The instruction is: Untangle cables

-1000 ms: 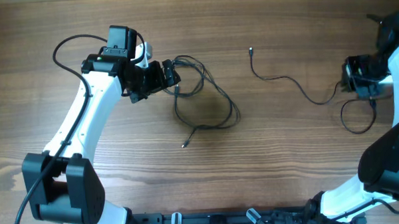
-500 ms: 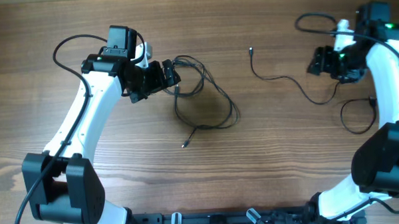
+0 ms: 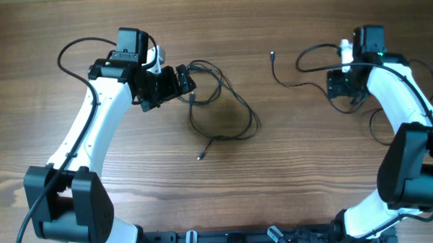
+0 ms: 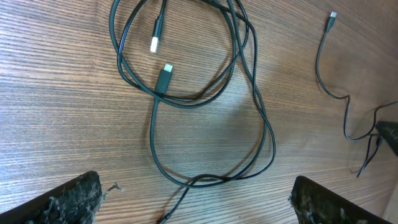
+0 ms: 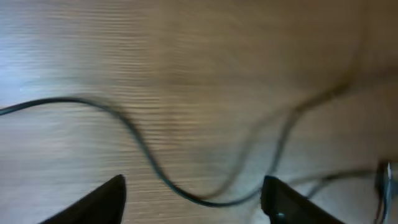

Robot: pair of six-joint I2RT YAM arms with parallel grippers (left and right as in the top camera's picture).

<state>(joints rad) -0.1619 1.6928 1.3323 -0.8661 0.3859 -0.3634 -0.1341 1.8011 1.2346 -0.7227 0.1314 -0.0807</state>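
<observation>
At the left of the desk [image 3: 47,41], my left jaws hang just left of the tangled cable [image 3: 223,110], spread wide and gripping nothing. From the left wrist camera I see the two fingers [image 4: 71,199] sitting in the bottom corners, far apart.

The tangled cable lies a little left of the desk's middle. It is a bundle of overlapping loops with two plugs [image 4: 163,76] lying inside one of them, and one loose end [image 3: 201,157] trails toward the near edge.

Well apart to its right lies the thin cable [image 3: 305,86], its small plug at the far end and its length snaking rightward to the right jaws. Those are parted too, hovering over the thin cable and holding nothing. The right wrist view is blurred, so I cannot tell whether they touch it.
</observation>
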